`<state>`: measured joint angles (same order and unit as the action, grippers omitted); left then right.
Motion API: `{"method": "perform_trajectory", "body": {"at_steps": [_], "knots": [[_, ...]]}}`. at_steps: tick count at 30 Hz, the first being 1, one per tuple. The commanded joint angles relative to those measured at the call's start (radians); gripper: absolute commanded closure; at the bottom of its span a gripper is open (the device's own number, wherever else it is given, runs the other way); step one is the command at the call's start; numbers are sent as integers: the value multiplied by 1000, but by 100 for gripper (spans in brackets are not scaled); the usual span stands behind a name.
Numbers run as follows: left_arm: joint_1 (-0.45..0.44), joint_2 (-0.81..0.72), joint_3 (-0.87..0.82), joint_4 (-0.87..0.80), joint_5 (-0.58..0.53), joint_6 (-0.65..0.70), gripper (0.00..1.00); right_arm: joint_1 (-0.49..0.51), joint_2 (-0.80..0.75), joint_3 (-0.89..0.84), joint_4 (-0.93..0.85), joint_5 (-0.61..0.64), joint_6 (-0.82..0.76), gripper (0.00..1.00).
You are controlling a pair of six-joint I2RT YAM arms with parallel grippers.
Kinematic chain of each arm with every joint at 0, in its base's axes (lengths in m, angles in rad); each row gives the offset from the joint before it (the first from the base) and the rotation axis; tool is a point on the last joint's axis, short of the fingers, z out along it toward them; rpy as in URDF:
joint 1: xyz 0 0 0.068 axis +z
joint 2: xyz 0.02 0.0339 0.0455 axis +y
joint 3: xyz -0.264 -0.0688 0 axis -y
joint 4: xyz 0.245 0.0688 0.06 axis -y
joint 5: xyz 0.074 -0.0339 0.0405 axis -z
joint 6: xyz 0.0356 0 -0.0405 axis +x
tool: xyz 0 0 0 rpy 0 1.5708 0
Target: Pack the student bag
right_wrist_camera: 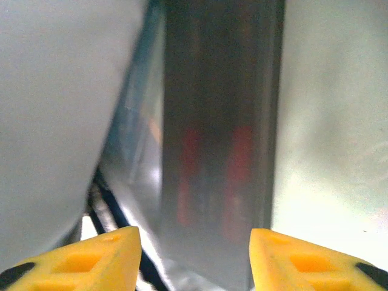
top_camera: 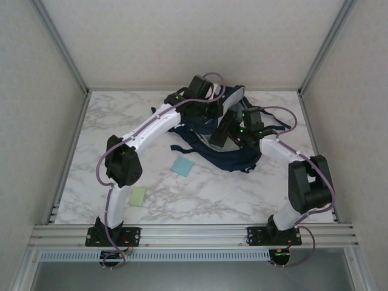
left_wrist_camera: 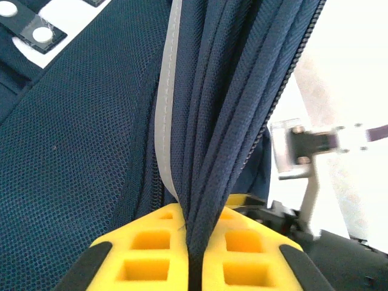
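Bag (top_camera: 236, 160) lies at the table's (top_camera: 212, 194) twelve o'clock. Left gripper (left_wrist_camera: 194, 227) clamps its zipper edge (left_wrist_camera: 212, 121): hold it high. Right gripper (right_wrist_camera: 195, 242), fingers (right_wrist_camera: 91, 260) apart behind a blurred dark item (right_wrist_camera: 218, 121), should nudge it deeper.

A white marble-patterned table (top_camera: 242, 194) carried a dark navy bag (top_camera: 233, 159) at its far side, a light blue sheet (top_camera: 182, 166) near the middle, and a pale green sheet (top_camera: 137, 196) toward the front left.
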<state>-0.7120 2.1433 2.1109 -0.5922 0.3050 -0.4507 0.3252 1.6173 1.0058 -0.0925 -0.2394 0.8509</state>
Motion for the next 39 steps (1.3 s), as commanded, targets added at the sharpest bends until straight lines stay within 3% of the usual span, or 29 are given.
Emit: {"method": "perform_trajectory", "body": {"at_steps": [1, 5, 9, 12, 18, 26, 28, 29, 31, 35, 39], "knots": [[-9, -58, -9, 121, 16, -26, 100, 8, 71, -29, 100, -49, -6, 52], [-25, -71, -20, 123, 24, -34, 100, 21, 144, -27, 246, -100, 16, 53], [-37, -78, -41, 142, 30, -52, 100, 30, 222, 17, 489, -223, 64, 63], [-39, -79, -62, 149, 27, -59, 100, 30, 249, 64, 524, -276, 59, 66], [-32, -81, -101, 155, -1, -57, 99, 26, 97, 28, 218, -187, -98, 54], [-15, -61, -104, 162, 1, -60, 94, 25, -312, -47, -359, 117, -304, 29], [-16, -63, -106, 164, 12, -62, 84, 25, -400, -62, -445, 187, -321, 16], [-13, -68, -109, 161, 17, -63, 66, 23, -450, -73, -476, 218, -315, 4], [-10, -90, -128, 162, 12, -60, 40, 19, -532, -104, -481, 242, -291, 1], [34, -181, -257, 220, -38, -65, 24, 12, -655, -175, -464, 295, -221, 1], [105, -262, -403, 258, -82, -71, 21, 8, -668, -202, -476, 324, -201, 1]]}}
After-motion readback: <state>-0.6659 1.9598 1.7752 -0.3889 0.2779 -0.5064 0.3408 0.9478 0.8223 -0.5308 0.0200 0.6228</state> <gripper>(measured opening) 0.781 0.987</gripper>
